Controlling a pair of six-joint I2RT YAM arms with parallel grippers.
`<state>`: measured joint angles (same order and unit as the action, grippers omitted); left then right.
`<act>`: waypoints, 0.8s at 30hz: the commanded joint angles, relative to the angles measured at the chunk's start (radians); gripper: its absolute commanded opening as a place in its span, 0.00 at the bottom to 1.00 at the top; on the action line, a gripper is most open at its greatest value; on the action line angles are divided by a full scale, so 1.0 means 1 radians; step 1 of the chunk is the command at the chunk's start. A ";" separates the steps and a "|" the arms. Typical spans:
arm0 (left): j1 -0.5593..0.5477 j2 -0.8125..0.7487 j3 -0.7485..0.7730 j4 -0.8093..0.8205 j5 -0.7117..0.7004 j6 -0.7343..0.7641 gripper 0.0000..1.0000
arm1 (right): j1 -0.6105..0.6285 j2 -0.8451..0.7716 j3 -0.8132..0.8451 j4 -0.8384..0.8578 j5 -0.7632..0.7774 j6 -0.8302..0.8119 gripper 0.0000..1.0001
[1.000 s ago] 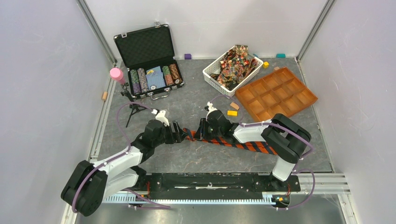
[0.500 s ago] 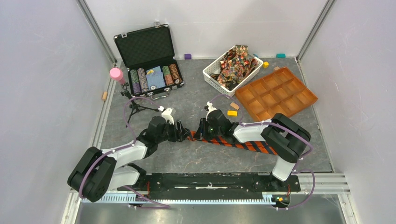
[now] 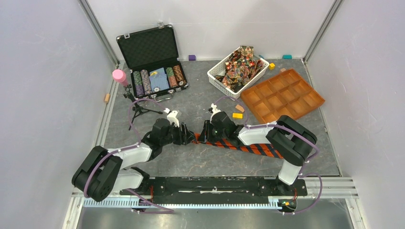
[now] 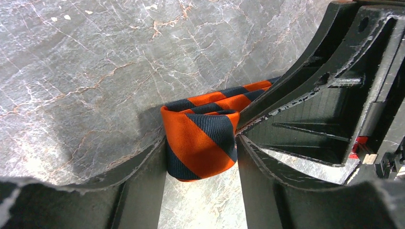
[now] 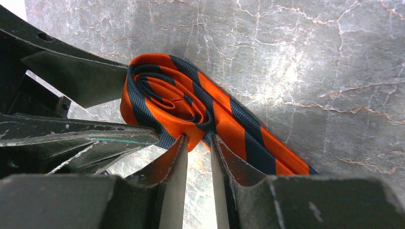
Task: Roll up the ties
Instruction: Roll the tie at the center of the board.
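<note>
Left fingers [image 4: 138, 191] bracket the tie's [image 4: 200, 143] rolled end at frame centre, touching both sides, likely so the coil cannot spring loose. Right fingers [image 5: 167, 191], nearly closed, pinch its outer layer. The unrolled tail trails lower right across the worktop [image 3: 191, 162].

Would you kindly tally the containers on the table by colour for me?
Black case: 1
White basket: 1
Orange tray: 1
Total: 3
</note>
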<state>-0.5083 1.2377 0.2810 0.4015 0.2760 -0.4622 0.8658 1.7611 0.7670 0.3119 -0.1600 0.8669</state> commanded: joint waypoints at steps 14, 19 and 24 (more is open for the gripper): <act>-0.005 0.062 0.031 0.036 0.045 -0.020 0.43 | -0.010 0.002 0.011 -0.033 -0.001 -0.035 0.30; -0.007 0.019 0.057 -0.052 -0.002 -0.029 0.42 | -0.011 -0.063 0.006 -0.040 -0.020 -0.080 0.36; -0.006 -0.033 0.053 -0.079 -0.033 -0.061 0.42 | -0.012 -0.164 -0.032 -0.096 0.039 -0.141 0.40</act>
<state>-0.5083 1.2552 0.3115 0.3611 0.2779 -0.4812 0.8589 1.6989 0.7616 0.2592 -0.1738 0.7967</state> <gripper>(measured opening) 0.425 0.399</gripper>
